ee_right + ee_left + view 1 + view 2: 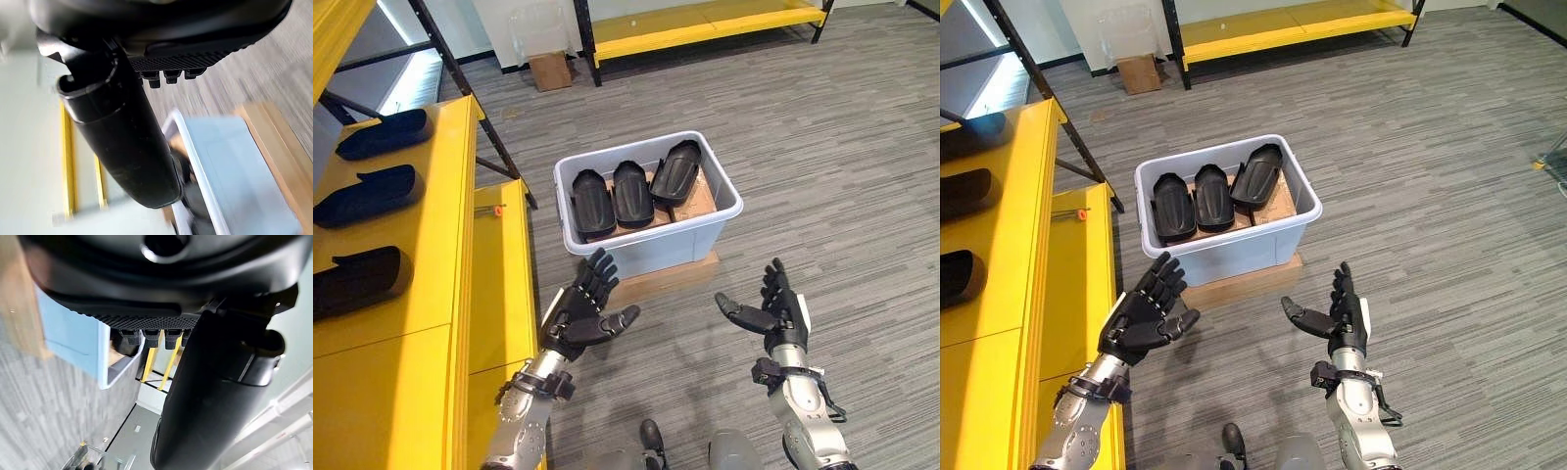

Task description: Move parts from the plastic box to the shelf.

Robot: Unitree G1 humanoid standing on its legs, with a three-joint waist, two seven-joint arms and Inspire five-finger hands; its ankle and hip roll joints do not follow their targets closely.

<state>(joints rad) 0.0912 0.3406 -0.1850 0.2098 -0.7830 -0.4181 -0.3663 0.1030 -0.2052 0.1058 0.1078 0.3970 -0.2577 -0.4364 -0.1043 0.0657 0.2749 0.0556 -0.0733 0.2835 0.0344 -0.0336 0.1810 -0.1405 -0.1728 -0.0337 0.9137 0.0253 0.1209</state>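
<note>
Left robot hand (587, 311): lower centre-left of the frame, fingers spread wide, holding nothing, just in front of the box.
Right robot hand (773, 311): lower right, fingers straight and relaxed, palm turned inward, also holding nothing.
Plastic box (705, 227): centre of the frame, pale, standing on a thick cardboard box (680, 274) on the grey floor (842, 166).
Parts (631, 193): three dark curved shells side by side inside the box, leaning on cardboard.
Shelf (450, 225): yellow, along the left edge; three similar dark parts (367, 189) already lie on it.
Progress: likely partway, with three parts left to move.
Risk: the smooth, curved shells sit close together, so a one-sided grip could slip or drag a neighbouring shell; the box wall may catch the fingers.
</note>
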